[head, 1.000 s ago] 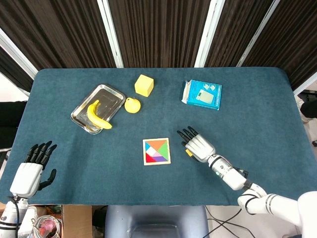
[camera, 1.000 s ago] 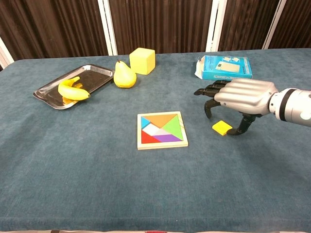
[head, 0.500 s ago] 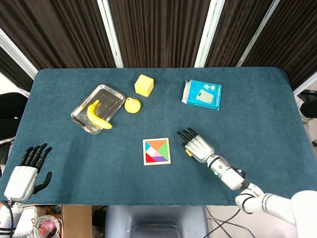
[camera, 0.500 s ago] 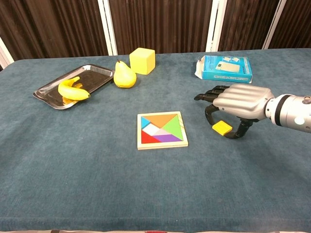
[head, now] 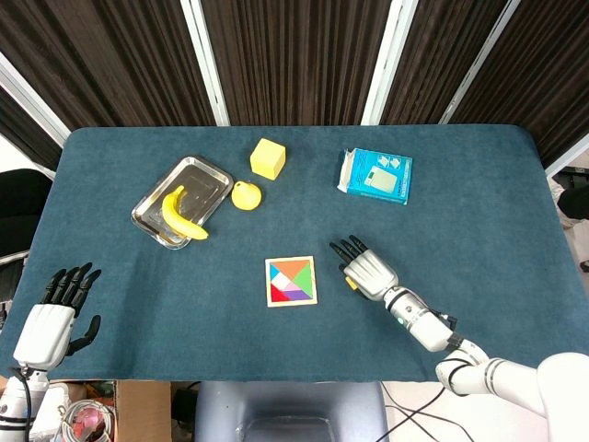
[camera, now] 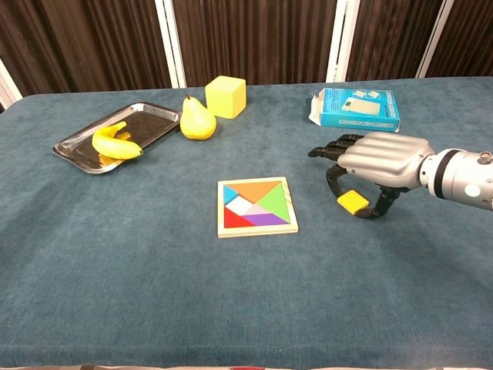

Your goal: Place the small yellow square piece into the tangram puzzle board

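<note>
The yellow square [camera: 353,202] is clamped between the fingers [camera: 333,181] of the right hand [camera: 380,160], at three o'clock of the puzzle board [camera: 256,206]. The left hand [head: 51,318] is held with fingers apart.

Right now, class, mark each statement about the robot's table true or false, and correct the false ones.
1. The small yellow square piece sits in the square wooden tangram board. False: it is beside the board, under the right hand.
2. A yellow banana lies on the shiny metal tray. True.
3. The yellow pear is on the tray. False: it stands on the cloth beside it.
4. The left hand holds nothing. True.
</note>
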Robot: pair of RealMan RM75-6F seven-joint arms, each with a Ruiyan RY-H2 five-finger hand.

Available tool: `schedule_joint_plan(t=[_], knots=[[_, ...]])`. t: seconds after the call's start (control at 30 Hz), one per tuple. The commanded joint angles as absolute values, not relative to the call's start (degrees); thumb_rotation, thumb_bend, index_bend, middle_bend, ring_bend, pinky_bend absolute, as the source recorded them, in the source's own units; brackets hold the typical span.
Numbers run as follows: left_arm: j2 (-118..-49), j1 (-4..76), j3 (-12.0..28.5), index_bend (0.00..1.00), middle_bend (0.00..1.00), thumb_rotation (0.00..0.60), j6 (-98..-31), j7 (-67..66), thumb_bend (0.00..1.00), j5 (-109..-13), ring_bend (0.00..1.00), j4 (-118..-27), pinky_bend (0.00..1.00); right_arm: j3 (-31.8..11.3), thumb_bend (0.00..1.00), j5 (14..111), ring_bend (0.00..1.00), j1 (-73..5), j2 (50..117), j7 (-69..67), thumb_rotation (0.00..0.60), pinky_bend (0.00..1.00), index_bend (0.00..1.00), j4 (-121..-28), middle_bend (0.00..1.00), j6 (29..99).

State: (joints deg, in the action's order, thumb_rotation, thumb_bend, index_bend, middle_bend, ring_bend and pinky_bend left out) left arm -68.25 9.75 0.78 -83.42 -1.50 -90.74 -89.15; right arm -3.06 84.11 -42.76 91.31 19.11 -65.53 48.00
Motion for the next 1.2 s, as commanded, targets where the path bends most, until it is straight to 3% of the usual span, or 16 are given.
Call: schedule_joint_plan(t=[0.03,0.37,0.63,1.2], knots=[[-68.3,9.8,0.8,0.0,0.0,0.6,-83.4,-1.5,0.49,-90.7,0.0,-89.2,0.0,-3.1,0.43,84.4,0.0,-42.8,91.2,19.0,0.6,0.0,0.65,-65.7,0.01,48.7],[-68.3,9.7,0.6,0.0,0.0,0.6,-83.6,-1.5,0.49,-91.0,0.0,-89.1,0.0,-4.2,0.43,87.5,0.0,-44.6,88.2,21.2,0.6,0.0,0.69,-71.6,0.04,52.1],[-68.2,9.6,1.2,0.0,0.0,0.6,-83.7,-1.6,0.49,-90.0,0.0,-89.3,0.0,-8.7,0.43,84.5,0.0,-50.2,90.5,25.5,0.6,0.0,0.69,-75.2,0.04,47.6],[-67.2,9.2,1.3,0.0,0.0,0.6,-84.3,0.0,0.49,-89.9,0.0,-89.2,0.0,-10.3,0.43,79.5,0.0,-56.7,100.6,27.7,0.6,0.0,0.68,-66.0,0.04,42.7]])
